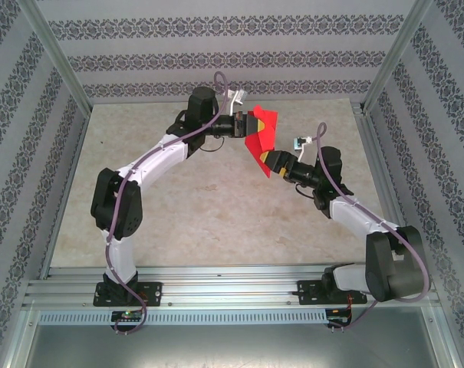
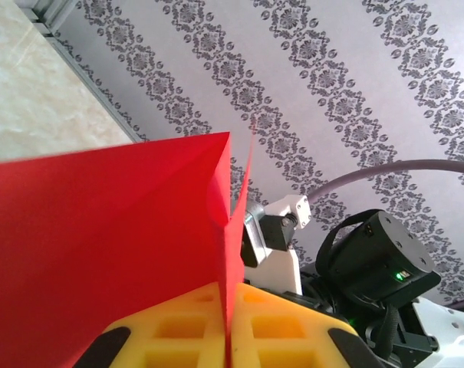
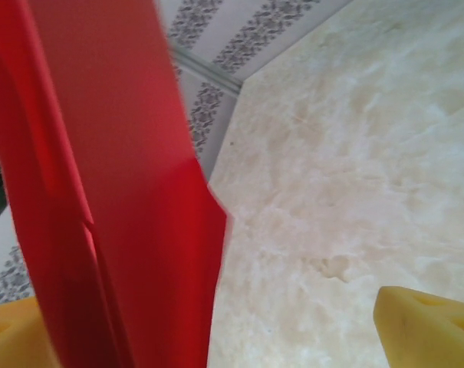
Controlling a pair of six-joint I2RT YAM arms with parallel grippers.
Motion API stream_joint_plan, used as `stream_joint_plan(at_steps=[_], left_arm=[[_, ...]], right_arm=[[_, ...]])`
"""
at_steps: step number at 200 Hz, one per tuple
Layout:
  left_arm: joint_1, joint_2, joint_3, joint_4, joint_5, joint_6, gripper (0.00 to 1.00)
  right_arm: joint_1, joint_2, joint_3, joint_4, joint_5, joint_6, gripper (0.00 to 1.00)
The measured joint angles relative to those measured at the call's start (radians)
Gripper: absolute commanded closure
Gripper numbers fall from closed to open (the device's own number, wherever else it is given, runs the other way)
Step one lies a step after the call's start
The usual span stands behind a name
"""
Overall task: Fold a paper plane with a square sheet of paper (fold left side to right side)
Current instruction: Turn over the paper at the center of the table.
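The red sheet of paper [image 1: 262,134] hangs folded in the air above the far middle of the table. My left gripper [image 1: 252,123] is shut on its upper left edge. In the left wrist view the yellow pads [image 2: 178,326] press together on the paper [image 2: 101,245], which fans up and to the left. My right gripper [image 1: 271,163] is at the sheet's lower end with its jaws wide open. From the right wrist camera the paper [image 3: 124,192] stands near the left finger [image 3: 9,337], well apart from the right fingertip [image 3: 427,326]. My right gripper [image 3: 208,322] grips nothing.
The beige marbled tabletop [image 1: 216,215] lies below both grippers. Patterned walls [image 1: 216,61] and metal frame posts [image 1: 59,54] close in the back and sides. The right arm's wrist and cable [image 2: 370,261] sit close behind the held paper.
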Motion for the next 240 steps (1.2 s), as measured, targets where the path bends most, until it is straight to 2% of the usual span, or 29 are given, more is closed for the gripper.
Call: stream_joint_plan(at_steps=[26,55,96,114,138,153,172,186,213,240], left_arm=[[0.0,0.0,-0.025,0.027,0.016,-0.027,0.9],[0.0,0.0,-0.033,0.041,0.026,-0.045,0.88],[0.011,0.0,-0.041,0.048,0.029,-0.054,0.71],[0.031,0.0,-0.054,0.048,0.029,-0.045,0.57],[0.077,-0.013,-0.098,0.029,0.021,-0.019,0.52],[0.117,-0.051,-0.145,-0.013,0.003,0.014,0.48],[0.178,-0.135,-0.215,-0.066,-0.037,0.061,0.46],[0.223,-0.216,-0.269,-0.103,-0.085,0.098,0.43],[0.279,-0.381,-0.37,-0.156,-0.25,0.154,0.42],[0.281,-0.492,-0.465,-0.192,-0.429,0.183,0.39]], right_arm=[[0.029,0.012,0.004,0.068,-0.032,0.037,0.29],[0.031,0.031,0.014,0.121,-0.053,0.08,0.54],[0.031,0.04,0.019,0.134,-0.063,0.084,0.85],[0.031,0.04,0.028,0.101,-0.061,0.051,0.92],[0.035,0.03,0.049,-0.016,-0.034,-0.019,1.0],[0.042,0.01,0.072,-0.13,0.009,-0.095,1.0],[0.071,-0.014,0.132,-0.326,0.125,-0.223,1.0],[0.127,-0.023,0.201,-0.49,0.279,-0.328,1.0],[0.303,0.029,0.38,-0.798,0.706,-0.485,1.0],[0.442,0.207,0.543,-1.015,1.093,-0.554,1.0]])
